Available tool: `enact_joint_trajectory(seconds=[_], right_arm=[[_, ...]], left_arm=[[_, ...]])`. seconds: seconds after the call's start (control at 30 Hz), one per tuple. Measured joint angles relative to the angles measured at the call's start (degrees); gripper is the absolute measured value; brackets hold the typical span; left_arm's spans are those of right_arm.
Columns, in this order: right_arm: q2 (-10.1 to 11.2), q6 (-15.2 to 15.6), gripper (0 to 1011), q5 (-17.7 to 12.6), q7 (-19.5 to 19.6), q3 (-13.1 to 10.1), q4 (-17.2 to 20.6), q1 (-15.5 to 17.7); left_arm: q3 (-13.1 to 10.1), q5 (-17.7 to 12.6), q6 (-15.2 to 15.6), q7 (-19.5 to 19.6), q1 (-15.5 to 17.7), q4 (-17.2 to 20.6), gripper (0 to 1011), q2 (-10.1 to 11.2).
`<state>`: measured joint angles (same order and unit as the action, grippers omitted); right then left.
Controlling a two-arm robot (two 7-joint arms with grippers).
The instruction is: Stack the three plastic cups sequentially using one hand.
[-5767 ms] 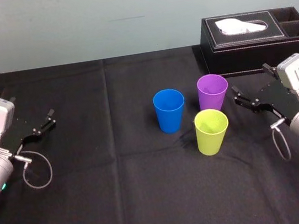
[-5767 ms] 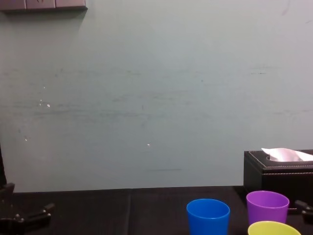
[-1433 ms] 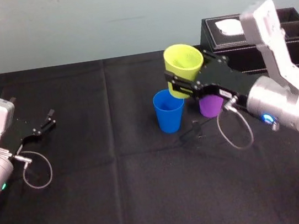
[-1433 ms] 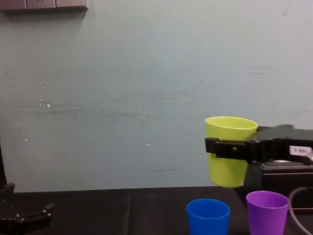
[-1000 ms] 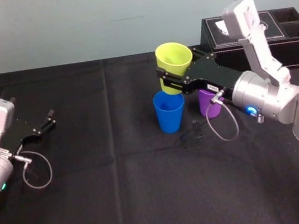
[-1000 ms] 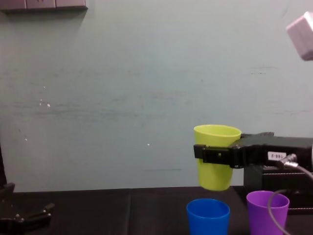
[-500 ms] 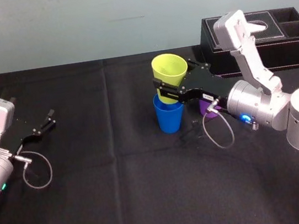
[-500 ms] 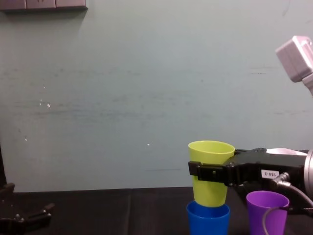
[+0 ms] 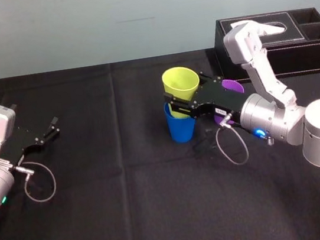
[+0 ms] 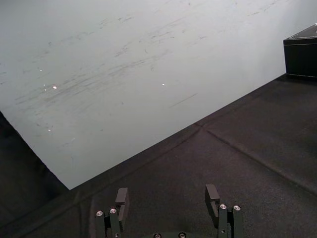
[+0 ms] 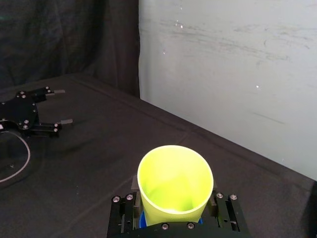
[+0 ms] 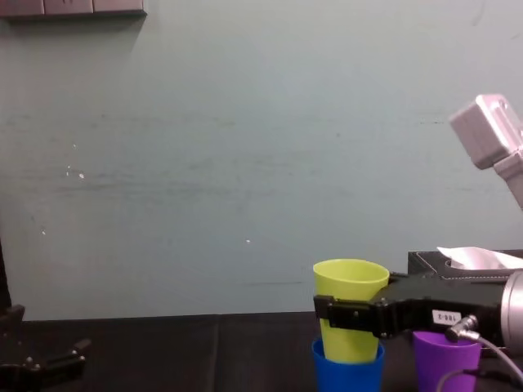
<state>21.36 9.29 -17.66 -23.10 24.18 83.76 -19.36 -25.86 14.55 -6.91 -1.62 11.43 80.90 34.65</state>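
Observation:
My right gripper point(image 9: 184, 94) is shut on the yellow-green cup point(image 9: 181, 85), one finger on each side of it just below the rim. That cup stands upright with its lower part inside the blue cup point(image 9: 180, 127), which rests on the black table. From the chest, the yellow-green cup point(image 12: 350, 309) sits partway down in the blue cup point(image 12: 347, 376). The right wrist view looks into the yellow-green cup point(image 11: 174, 181) between the fingers point(image 11: 122, 214). The purple cup point(image 9: 233, 86) stands behind the right gripper, mostly hidden. My left gripper point(image 9: 46, 135) rests open at the far left.
A black tissue box point(image 9: 274, 38) stands at the back right, behind the right arm. A grey cable loop point(image 9: 230, 146) hangs from the right wrist just right of the blue cup. The black cloth point(image 9: 130, 207) stretches across the table's front and left.
The right gripper has lowered the yellow-green cup deeper into the blue cup and drifted slightly left. The left arm has not moved.

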Motion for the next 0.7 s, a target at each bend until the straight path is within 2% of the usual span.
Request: enact_joint_trajectory(seconds=[0.17, 0.47, 0.7], right_arm=[[-0.45, -0.61, 737, 0.62, -0.03, 0.35, -1.68, -0.27], [-0.41, -0.57, 741, 0.55, -0.02, 0.28, -1.51, -0.23], [-0.39, -0.51, 911, 0.49, 0.00, 0.23, -1.37, -0.20]], left_arm=[[0.00, 0.00, 0.00, 0.00, 0.00, 0.00, 1011, 0.00], [0.00, 0.00, 0.00, 0.00, 0.00, 0.00, 1011, 0.00], [0.00, 0.00, 0.00, 0.00, 0.00, 0.00, 1011, 0.00]])
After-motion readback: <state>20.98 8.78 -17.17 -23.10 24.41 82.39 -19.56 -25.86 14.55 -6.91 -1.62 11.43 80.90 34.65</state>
